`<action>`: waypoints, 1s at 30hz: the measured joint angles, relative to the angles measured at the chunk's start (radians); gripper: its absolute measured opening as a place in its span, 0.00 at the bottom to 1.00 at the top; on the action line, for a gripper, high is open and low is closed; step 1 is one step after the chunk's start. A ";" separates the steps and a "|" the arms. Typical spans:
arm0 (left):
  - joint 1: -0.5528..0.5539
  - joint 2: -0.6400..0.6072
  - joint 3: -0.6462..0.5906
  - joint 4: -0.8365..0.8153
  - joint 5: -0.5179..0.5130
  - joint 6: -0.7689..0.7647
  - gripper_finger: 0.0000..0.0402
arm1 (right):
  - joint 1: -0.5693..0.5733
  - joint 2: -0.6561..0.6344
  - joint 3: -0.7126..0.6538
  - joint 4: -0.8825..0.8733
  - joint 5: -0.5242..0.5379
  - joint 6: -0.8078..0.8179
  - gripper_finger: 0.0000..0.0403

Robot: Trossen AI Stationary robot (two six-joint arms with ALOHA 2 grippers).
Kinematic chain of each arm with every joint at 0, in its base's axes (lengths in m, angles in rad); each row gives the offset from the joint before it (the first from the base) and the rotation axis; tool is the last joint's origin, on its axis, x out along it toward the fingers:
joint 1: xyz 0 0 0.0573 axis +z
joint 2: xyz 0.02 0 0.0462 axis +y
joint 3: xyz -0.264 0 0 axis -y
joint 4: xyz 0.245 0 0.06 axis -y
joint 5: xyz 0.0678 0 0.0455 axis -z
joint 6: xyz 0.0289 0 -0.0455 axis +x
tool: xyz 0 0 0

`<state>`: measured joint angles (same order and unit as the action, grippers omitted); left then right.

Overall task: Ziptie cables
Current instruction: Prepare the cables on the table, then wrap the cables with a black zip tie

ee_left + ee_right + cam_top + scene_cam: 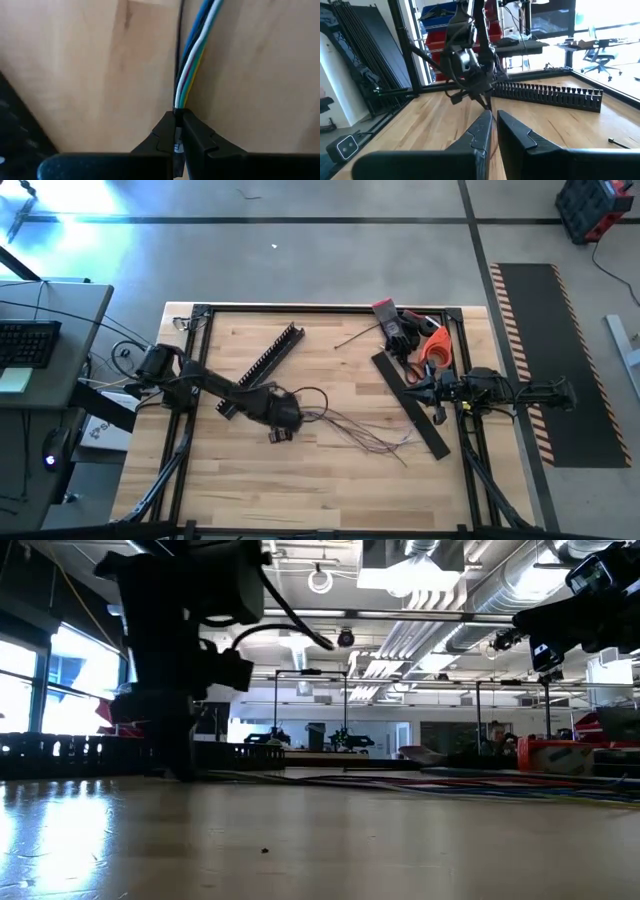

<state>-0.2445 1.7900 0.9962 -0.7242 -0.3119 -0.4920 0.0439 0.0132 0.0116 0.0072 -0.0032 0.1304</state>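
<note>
The cables [350, 430] lie on the wooden table as a thin bundle that fans out toward the right edge. In the left wrist view the cables [195, 55] show white, blue, green, yellow and red strands. My left gripper [290, 418] stands at the bundle's gathered left end, pointing down, shut on it [177, 117]. My right gripper [437, 408] hangs raised over the right side of the table, above the flat black strip [410, 405]. Its fingers [493, 122] stand close together. Whether anything thin sits between them, I cannot tell. My left gripper pinches the cables at their gathered end [178, 106] between its two fingertips, coming from above. The strands run on from the fingers along the table top, lying on the wood.
The long black slotted duct [265, 365] lies slantwise behind the left arm, also seen as the duct [550, 94]. Red and orange tools [415, 335] sit at the far right corner. A thin dark strip [355, 338] lies near them. Bare wood lies toward the near edge.
</note>
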 joint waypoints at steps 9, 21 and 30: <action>-0.146 -0.013 -0.053 0.006 -0.121 -0.326 0.03 | 0.000 0.000 0.000 0.000 0.003 -0.105 0.04; -0.234 -0.248 -0.196 0.145 -0.214 -0.507 0.39 | 0.000 0.000 0.000 0.164 0.006 0.091 0.04; -0.290 -0.446 -0.293 0.213 -0.523 -0.502 0.43 | 0.000 0.152 -0.002 0.285 0.169 0.417 0.04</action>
<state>-0.5345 1.3442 0.7035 -0.5115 -0.8352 -0.9939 0.0437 0.1649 0.0097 0.2918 0.1656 0.5469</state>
